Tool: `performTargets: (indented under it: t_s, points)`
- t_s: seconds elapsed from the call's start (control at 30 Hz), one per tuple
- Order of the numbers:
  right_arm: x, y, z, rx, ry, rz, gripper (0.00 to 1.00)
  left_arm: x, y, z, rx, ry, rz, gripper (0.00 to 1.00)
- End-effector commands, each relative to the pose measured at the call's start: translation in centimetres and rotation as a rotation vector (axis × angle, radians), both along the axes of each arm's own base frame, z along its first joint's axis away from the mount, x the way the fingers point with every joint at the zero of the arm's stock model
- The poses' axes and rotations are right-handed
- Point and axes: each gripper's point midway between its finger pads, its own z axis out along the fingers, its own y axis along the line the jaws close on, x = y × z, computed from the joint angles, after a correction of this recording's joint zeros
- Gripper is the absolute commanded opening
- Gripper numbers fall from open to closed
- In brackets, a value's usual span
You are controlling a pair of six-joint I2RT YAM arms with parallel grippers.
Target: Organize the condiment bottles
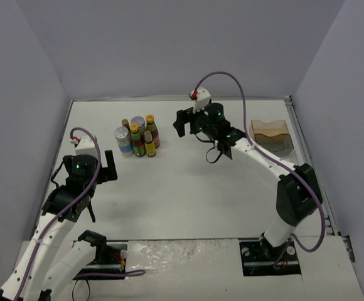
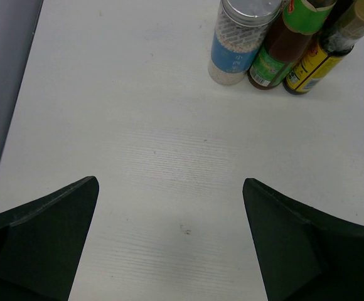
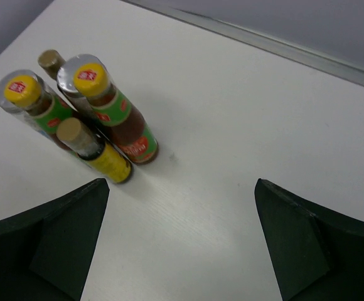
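While the condiment bottles [image 1: 138, 138] stand clustered, left claw [image 2: 171, 183] and right claw [image 3: 182, 183] gape wide, empty.

— Anything legible?
— No. Just ahead of the left gripper [image 2: 171, 183], the blue label [image 2: 231, 55] on the shaker [image 2: 246, 28] bears white characters, too small to read. Ahead of the right gripper [image 3: 182, 183], yellow caps [image 3: 90, 76] show a red mark, blurred.

Bright, diffuse overhead light washes the white table [image 1: 188, 188], leaving faint soft shadows beside the condiment bottles [image 3: 122, 122], while the near dark fingers [image 2: 37, 244] look slightly blurred.
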Motion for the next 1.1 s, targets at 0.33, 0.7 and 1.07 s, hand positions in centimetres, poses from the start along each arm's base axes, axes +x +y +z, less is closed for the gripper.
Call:
performTargets:
  t_s: [0.33, 0.7, 1.07]
  points:
    - [5.8, 14.8, 6.8, 0.191, -0.328, 0.190, 0.80, 1.0, 1.5, 1.9, 0.014, -0.083, 0.082, 0.97]
    - [7.3, 16.4, 4.6, 0.172, -0.331, 0.171, 0.72, 0.9, 1.9, 1.8, 0.029, -0.074, 0.100, 0.97]
    - [7.8, 17.7, 2.0, 0.158, -0.301, 0.184, 0.63, 0.9, 2.1, 1.5, 0.041, -0.062, 0.112, 0.97]
